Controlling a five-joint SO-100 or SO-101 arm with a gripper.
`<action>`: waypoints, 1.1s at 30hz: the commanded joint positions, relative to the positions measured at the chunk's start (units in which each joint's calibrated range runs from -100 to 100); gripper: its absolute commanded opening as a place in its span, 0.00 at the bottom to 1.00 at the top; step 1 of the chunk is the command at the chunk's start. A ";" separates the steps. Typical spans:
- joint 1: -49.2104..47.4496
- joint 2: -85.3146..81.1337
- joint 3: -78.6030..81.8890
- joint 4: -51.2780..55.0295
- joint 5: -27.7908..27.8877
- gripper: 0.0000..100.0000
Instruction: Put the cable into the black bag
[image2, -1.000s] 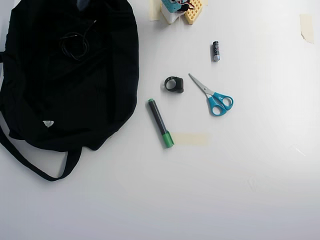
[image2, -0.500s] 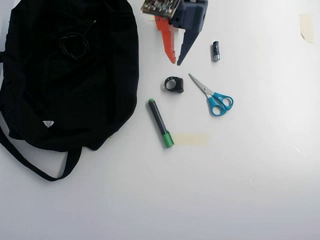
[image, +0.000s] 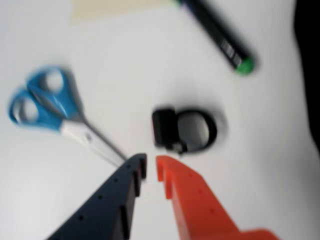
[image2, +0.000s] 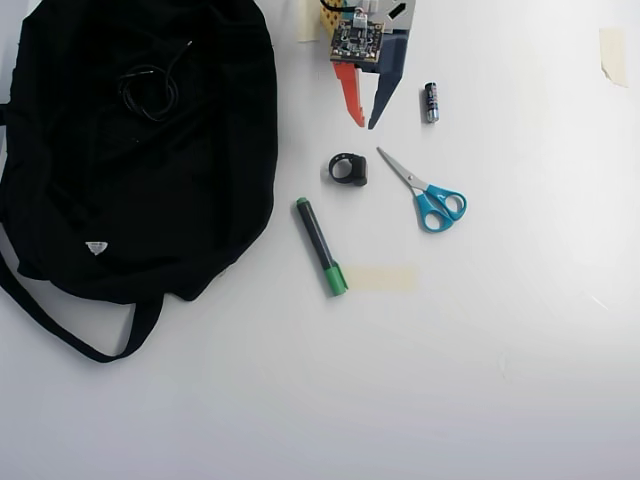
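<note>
Below the wrist camera, the gripper (image: 151, 167) had its fingertips nearly together, empty, just near of a small black ring (image: 186, 131), while overhead the cable (image2: 150, 90) lay coiled on the black bag (image2: 200, 200) at far left.

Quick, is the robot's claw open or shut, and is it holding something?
The orange-and-dark-blue two-finger gripper: nearly shut, only a narrow gap between its tips, and holding nothing. It hangs above the small black ring-shaped thing.
</note>
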 joint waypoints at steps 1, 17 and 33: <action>-0.59 -12.55 10.78 -1.33 0.45 0.02; -3.21 -35.70 34.41 5.13 0.92 0.02; -2.91 -35.70 34.50 15.63 3.91 0.02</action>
